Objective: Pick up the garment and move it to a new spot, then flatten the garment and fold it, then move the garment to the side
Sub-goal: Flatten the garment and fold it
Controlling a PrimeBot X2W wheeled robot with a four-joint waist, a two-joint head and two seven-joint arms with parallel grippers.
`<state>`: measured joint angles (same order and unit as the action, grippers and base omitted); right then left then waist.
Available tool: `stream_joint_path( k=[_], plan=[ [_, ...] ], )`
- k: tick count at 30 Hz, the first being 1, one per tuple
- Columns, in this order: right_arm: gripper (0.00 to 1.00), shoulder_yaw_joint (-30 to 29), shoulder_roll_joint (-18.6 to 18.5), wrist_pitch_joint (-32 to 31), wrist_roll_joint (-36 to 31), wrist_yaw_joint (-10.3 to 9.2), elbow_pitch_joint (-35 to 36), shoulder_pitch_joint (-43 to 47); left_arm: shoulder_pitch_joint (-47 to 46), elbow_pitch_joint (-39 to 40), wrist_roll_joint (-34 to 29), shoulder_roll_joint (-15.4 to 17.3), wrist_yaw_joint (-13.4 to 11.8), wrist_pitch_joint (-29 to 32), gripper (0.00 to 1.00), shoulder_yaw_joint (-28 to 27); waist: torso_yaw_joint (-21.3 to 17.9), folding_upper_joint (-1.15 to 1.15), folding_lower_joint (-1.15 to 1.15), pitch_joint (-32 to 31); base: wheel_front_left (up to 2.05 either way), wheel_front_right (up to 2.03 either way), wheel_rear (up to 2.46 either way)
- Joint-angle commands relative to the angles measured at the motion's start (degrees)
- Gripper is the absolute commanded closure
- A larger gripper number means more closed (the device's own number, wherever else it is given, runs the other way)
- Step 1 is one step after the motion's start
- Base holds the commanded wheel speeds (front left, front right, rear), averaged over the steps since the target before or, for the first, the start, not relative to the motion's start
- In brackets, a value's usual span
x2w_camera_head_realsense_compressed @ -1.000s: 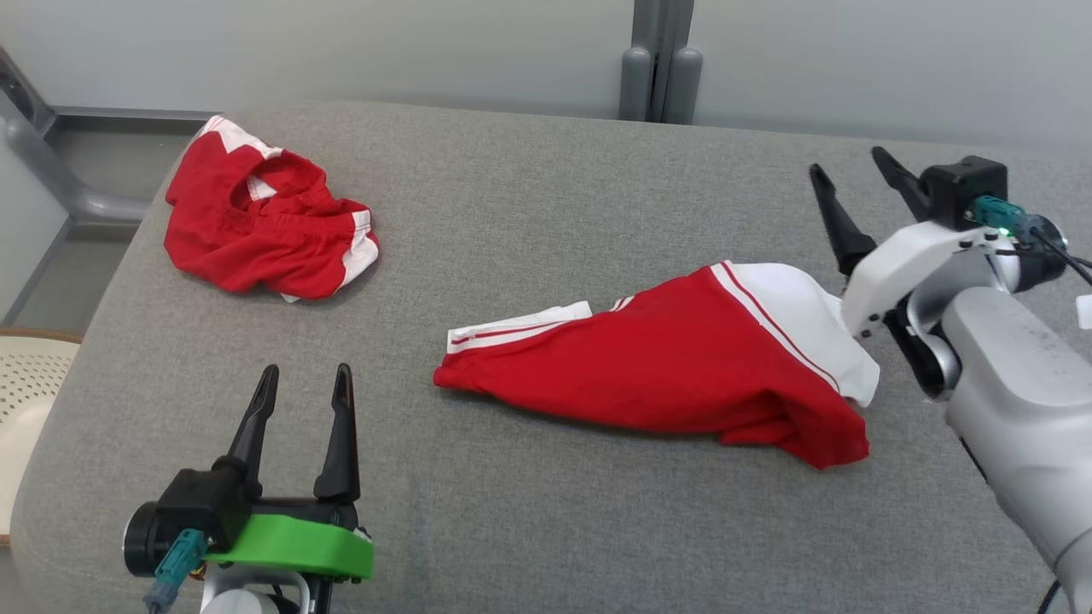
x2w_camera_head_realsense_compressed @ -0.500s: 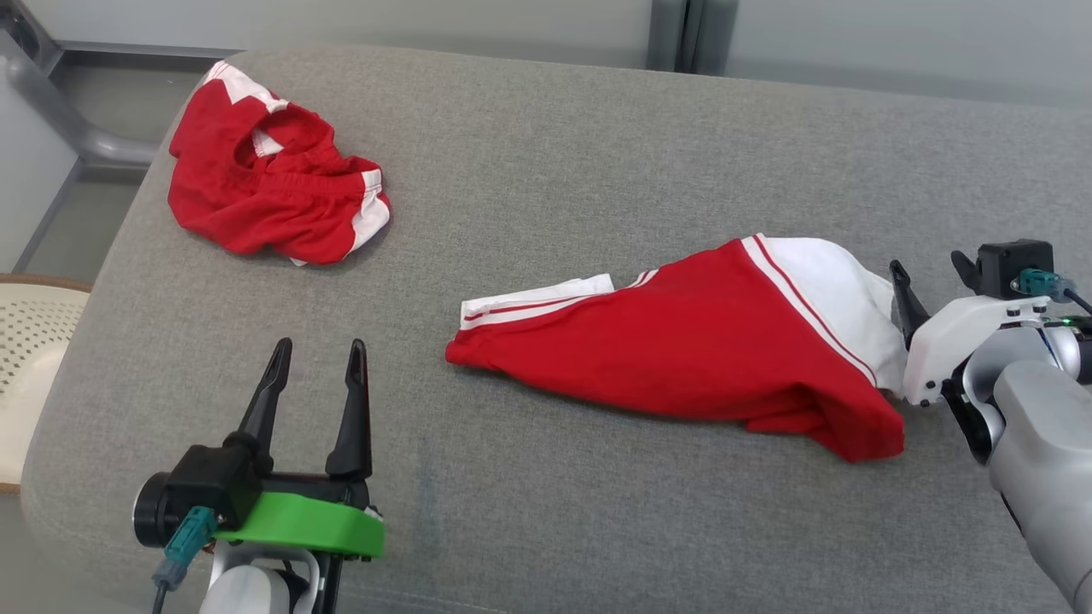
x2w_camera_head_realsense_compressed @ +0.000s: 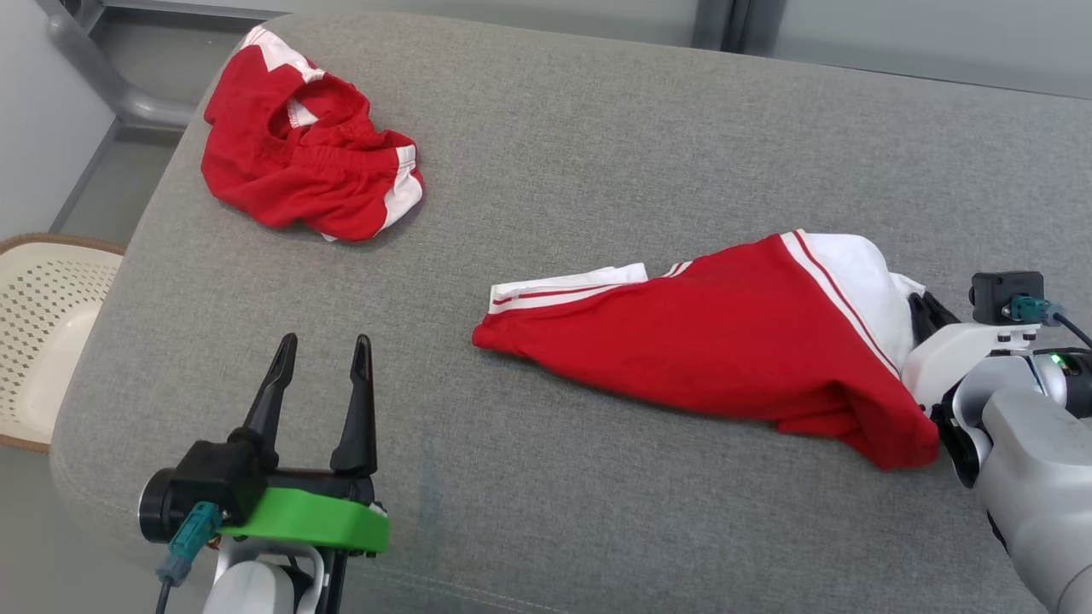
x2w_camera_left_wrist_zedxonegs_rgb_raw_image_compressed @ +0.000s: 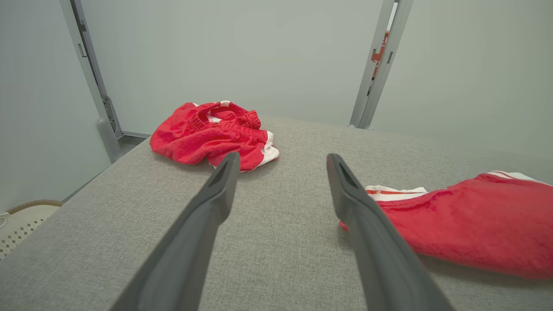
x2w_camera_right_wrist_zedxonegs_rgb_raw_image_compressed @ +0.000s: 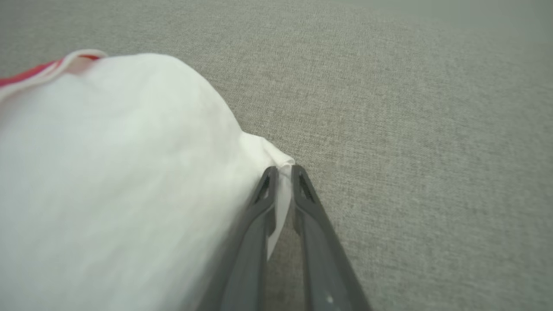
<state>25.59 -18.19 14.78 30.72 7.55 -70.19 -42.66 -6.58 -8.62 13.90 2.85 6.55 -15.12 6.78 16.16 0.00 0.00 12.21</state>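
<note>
At its white edge, right hand (x2w_camera_right_wrist_zedxonegs_rgb_raw_image_compressed: 280, 172) pinches the garment (x2w_camera_right_wrist_zedxonegs_rgb_raw_image_compressed: 108, 172).

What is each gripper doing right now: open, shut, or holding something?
Left gripper: open, holding nothing.
Right gripper: shut on the white edge of the red and white garment.

Grey fabric cushion (x2w_camera_head_realsense_compressed: 597, 128), rounded edge. Pale grey wall panels (x2w_camera_left_wrist_zedxonegs_rgb_raw_image_compressed: 242, 56) behind, metal post (x2w_camera_left_wrist_zedxonegs_rgb_raw_image_compressed: 376, 73) between them. Cream perforated basket (x2w_camera_head_realsense_compressed: 43, 324) beside cushion, left.
</note>
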Motion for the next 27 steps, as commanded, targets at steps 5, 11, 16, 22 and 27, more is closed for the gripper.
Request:
stream_joint_path(
  k=[5,11,16,22,27],
  plan=[
    [1.00,0.56,-0.93,0.43,0.84,-0.12,1.91,0.25,0.34,-0.30,-0.41,0.08,-0.27,-0.04,0.00,-0.56,-1.10,0.00,0.00,-1.81,0.00,0.00,0.00],
    [1.00,-2.05,-1.16,0.41,-0.71,-0.11,13.10,1.36,1.10,-0.47,-0.68,0.08,-0.07,-0.04,0.00,-1.17,-2.52,0.00,0.00,-4.00,0.00,0.00,0.00],
    [1.00,-2.02,2.86,0.43,-2.95,-0.10,27.50,5.46,1.85,-0.69,-1.10,0.08,0.19,-0.04,0.00,-1.70,-3.09,0.00,0.00,-5.79,0.00,0.00,0.00],
    [1.00,5.59,8.25,0.43,-4.22,-0.10,39.39,10.33,2.65,-0.56,-1.48,0.09,0.39,-0.05,0.00,-2.45,-2.20,0.00,0.00,-6.91,0.00,0.00,0.00],
    [1.00,15.20,11.55,0.44,-3.06,-0.10,45.28,14.06,2.85,-0.45,-1.76,0.08,0.55,-0.04,0.00,-3.18,-0.53,0.00,0.00,-7.04,0.00,0.00,0.00]
  ],
)
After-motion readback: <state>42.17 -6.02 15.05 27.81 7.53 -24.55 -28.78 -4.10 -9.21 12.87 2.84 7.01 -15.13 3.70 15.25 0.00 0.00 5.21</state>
